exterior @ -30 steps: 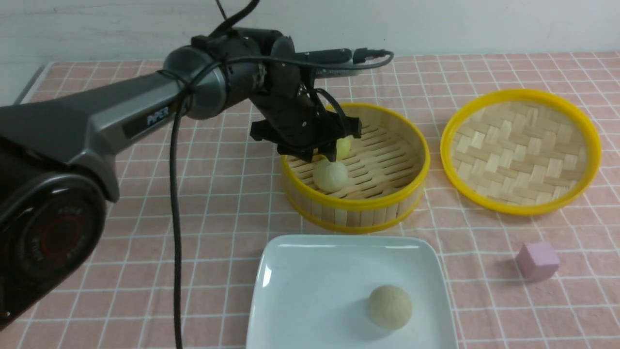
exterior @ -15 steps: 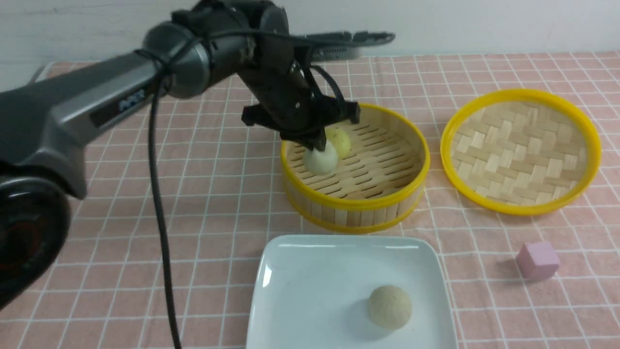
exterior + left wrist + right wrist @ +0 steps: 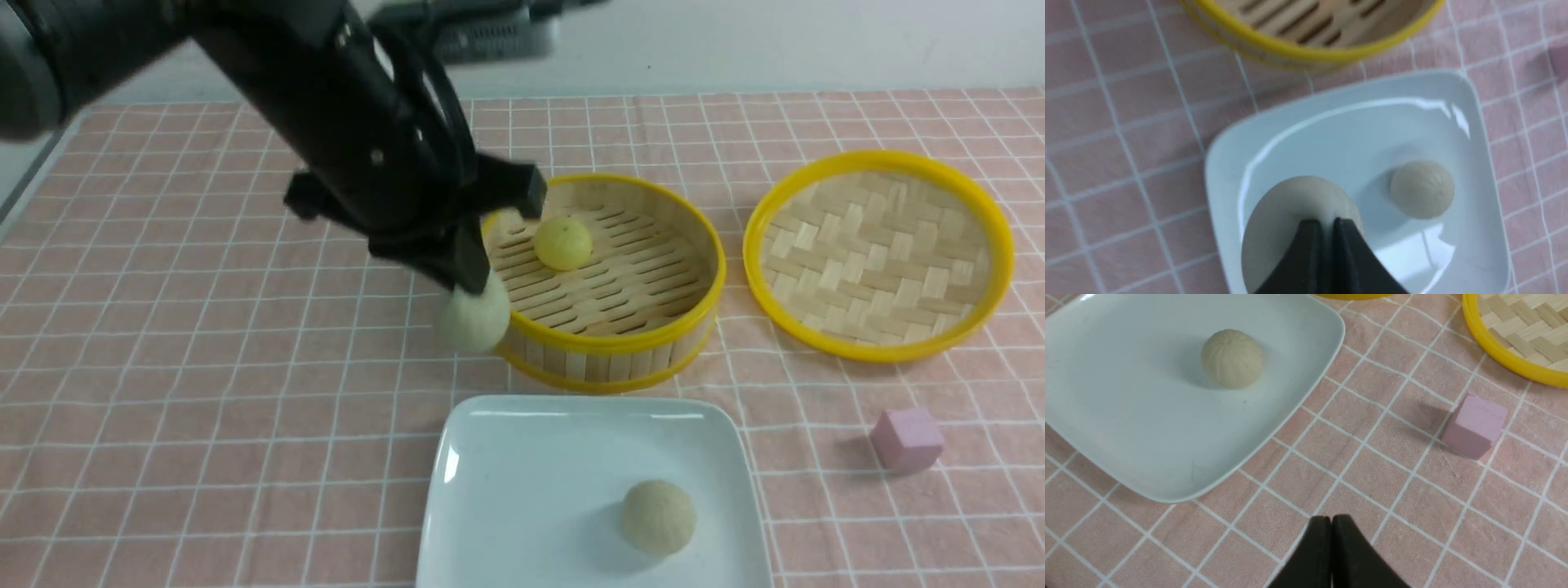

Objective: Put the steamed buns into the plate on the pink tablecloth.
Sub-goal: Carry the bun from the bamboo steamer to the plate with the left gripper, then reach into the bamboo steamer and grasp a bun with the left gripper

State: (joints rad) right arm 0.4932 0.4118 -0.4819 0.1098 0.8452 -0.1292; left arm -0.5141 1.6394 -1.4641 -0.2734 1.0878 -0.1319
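Pale bun [image 3: 471,321] pinched in nearly closed left gripper [image 3: 470,287], beside basket [image 3: 604,347]; carry level over plate [image 3: 531,490], lower close before releasing.

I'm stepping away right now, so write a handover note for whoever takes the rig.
Left gripper: shut on a pale steamed bun, held outside the steamer basket, not yet on the plate.
Right gripper: fingers shut, empty, over the pink tablecloth.
Done: one beige bun on the plate.
To do: place the held bun, then fetch the yellow bun from the basket.
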